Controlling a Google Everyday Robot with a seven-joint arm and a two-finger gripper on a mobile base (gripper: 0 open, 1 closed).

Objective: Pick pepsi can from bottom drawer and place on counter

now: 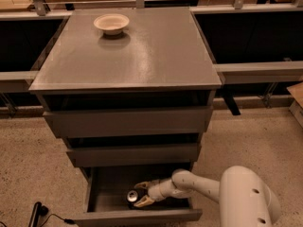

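Note:
The bottom drawer point(137, 216) is pulled open at the foot of the grey cabinet. The pepsi can point(132, 196) stands upright inside it, dark with a shiny silver top. My gripper point(140, 193) reaches into the drawer from the right on a white arm. Its beige fingers are spread, one above and one below the can's right side, right at the can. I cannot tell if they touch it. The counter point(156, 51) is the broad grey top of the cabinet.
A shallow beige bowl point(111, 23) sits at the counter's back left. Two shallower grey drawers point(128, 122) are above the open one. My white arm base point(248, 197) is at the lower right. A black cable point(40, 212) lies on the speckled floor at the lower left.

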